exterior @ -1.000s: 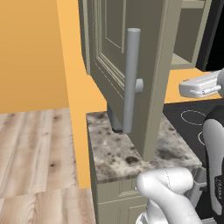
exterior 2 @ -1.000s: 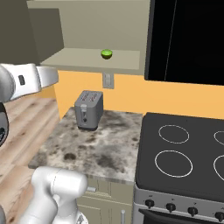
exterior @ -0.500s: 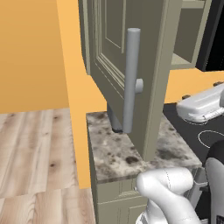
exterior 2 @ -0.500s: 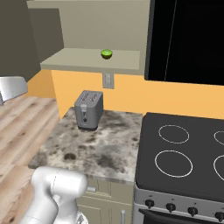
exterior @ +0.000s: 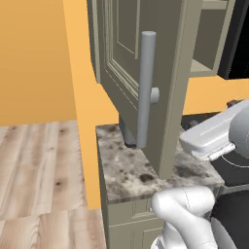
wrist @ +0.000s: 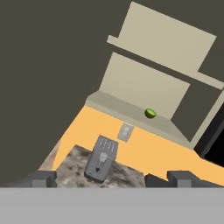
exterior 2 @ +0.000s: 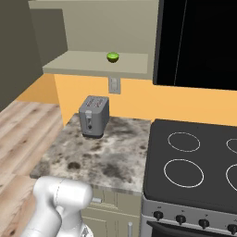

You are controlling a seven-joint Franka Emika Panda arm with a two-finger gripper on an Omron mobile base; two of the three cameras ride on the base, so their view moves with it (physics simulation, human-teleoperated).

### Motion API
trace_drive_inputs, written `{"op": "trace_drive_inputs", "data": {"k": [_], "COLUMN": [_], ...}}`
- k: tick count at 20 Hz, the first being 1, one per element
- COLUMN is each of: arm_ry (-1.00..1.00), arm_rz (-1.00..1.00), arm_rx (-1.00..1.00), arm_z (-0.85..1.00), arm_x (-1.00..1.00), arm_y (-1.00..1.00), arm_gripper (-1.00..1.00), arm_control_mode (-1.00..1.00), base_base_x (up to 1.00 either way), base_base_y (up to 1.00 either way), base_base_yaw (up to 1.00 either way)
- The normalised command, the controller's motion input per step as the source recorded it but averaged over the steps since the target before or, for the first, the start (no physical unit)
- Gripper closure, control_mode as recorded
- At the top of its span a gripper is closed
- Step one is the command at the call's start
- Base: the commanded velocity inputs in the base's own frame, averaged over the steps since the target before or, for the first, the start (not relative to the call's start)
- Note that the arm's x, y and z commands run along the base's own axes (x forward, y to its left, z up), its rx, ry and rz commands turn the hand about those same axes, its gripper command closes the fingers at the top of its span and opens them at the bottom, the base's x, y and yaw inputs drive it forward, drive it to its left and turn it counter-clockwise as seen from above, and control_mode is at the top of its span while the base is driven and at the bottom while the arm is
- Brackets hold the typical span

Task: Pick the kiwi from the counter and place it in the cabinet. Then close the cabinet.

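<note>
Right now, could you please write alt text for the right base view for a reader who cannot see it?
A small green kiwi sits on the bottom shelf of the open wall cabinet. Below it, a grey toaster stands on the speckled granite counter, beside a black stovetop.

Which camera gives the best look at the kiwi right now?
The right base view: the kiwi sits in plain sight on the open cabinet's lower shelf, above the toaster. The hand view shows it smaller and tilted. In the left base view the cabinet door blocks it.
</note>
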Motion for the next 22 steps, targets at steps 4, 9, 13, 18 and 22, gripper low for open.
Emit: {"op": "trace_drive_inputs", "data": {"k": [4,9,13,18,22], "arm_ry": [-0.02,-0.01,-0.03,-0.03,0.0], "arm_rz": [0.0,0.0,0.0,0.0,0.0], "arm_rx": [-0.08,-0.07,-0.08,-0.08,-0.09], "arm_z": [0.0,0.0,0.0,0.0,0.0], "arm_x": [-0.46,-0.41,-0.36,-0.31,-0.09], "arm_y": [0.39,0.42,0.44,0.39,0.42], "arm_gripper": [-1.0,-1.0,-1.0,-1.0,-1.0], "arm_control_mode": [-1.0,-1.0,-1.0,-1.0,-1.0], "base_base_x": [0.0,0.0,0.0,0.0,0.0], "base_base_y": [0.0,0.0,0.0,0.0,0.0], "base_base_yaw": [0.0,0.0,0.0,0.0,0.0]}}
